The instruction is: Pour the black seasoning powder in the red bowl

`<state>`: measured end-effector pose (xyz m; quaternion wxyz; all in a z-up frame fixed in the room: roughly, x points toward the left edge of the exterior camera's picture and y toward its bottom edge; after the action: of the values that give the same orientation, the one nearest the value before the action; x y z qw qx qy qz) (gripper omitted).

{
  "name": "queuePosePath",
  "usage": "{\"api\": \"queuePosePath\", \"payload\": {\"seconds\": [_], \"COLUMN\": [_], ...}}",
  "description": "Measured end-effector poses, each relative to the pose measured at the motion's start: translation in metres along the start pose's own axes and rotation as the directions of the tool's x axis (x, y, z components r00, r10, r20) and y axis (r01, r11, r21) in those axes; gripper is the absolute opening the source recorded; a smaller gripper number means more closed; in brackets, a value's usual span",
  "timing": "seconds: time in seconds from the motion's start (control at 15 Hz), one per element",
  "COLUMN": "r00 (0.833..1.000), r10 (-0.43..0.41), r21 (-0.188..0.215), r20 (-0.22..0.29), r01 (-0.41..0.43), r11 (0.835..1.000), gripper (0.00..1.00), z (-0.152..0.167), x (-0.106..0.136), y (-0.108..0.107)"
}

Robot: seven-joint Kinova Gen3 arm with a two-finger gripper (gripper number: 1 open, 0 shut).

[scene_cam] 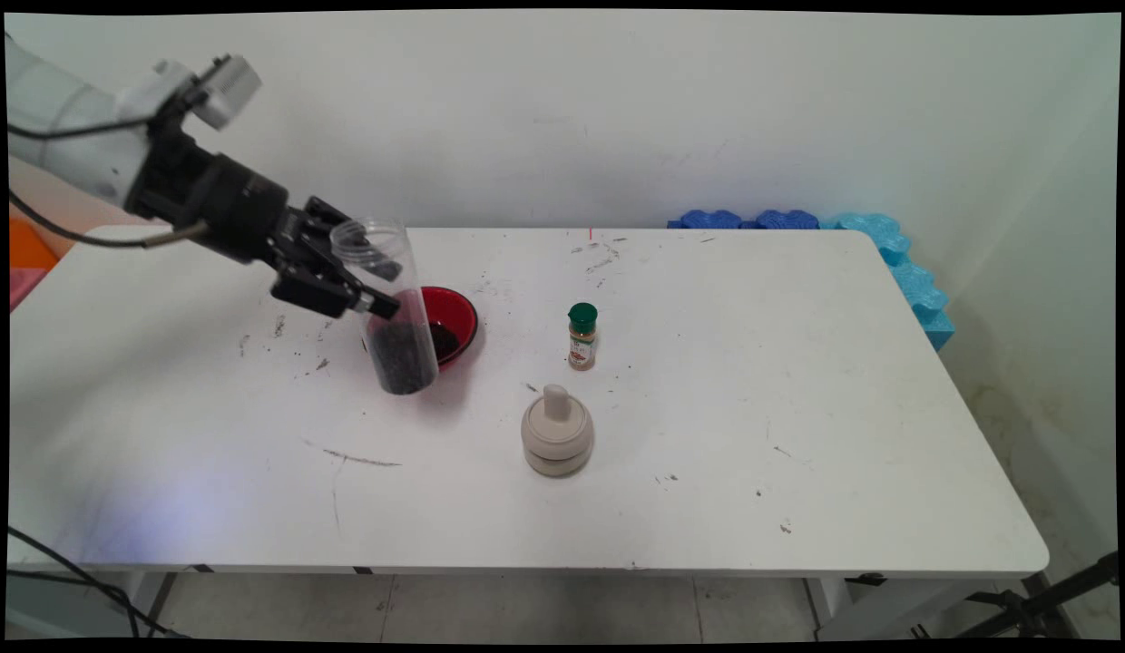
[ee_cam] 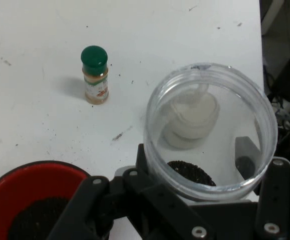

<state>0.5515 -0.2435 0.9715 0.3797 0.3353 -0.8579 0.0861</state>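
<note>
Jar of clear plastic, open at the top and with a dark granular fill at its bottom, is clamped in the black end effector, which grips it above mid-height from the left. In the main view the jar leans a little, its mouth toward the upper left and its base low over the table, right in front of the red bowl; whether the base touches the table cannot be told. The bowl holds some dark material too. To the right and apart stands a small spice bottle with a green cap, and nearer the camera a beige lidded pot with a knob on top.

In the hand view the jar fills the right half, seen down through its open mouth, with the dark granules gathered at the low side. The end effector holds it between its fingers. The red bowl sits at the lower left with dark contents, the spice bottle stands upright beyond, and the beige pot shows blurred through the jar's wall.

By my judgement, handling this well means a firm, steady grip on the smooth wall, slow tilting so the granules do not shift suddenly, and keeping the base clear of the bowl's rim.
</note>
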Motion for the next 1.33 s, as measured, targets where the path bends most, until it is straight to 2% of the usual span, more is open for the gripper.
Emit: {"api": "queuePosePath", "payload": {"seconds": [0.27, 0.47, 0.87, 0.93, 1.07, 1.33], "r00": [1.000, 0.996, 0.970, 0.962, 0.935, 0.866], "r10": [-0.028, -0.086, -0.242, -0.273, -0.354, -0.499], "r21": [-0.015, -0.021, -0.047, -0.051, -0.065, -0.080], "r20": [0.004, 0.004, -0.013, -0.013, -0.008, -0.001], "r01": [0.028, 0.086, 0.241, 0.272, 0.352, 0.498], "r11": [1.000, 0.996, 0.969, 0.961, 0.934, 0.864], "gripper": [0.00, 0.00, 0.00, 0.00, 0.00, 0.00], "z": [-0.022, -0.032, -0.042, -0.042, -0.042, -0.039], "x": [0.011, 0.017, 0.023, 0.023, 0.021, 0.016], "y": [-0.002, -0.007, -0.016, -0.016, -0.016, -0.018]}}
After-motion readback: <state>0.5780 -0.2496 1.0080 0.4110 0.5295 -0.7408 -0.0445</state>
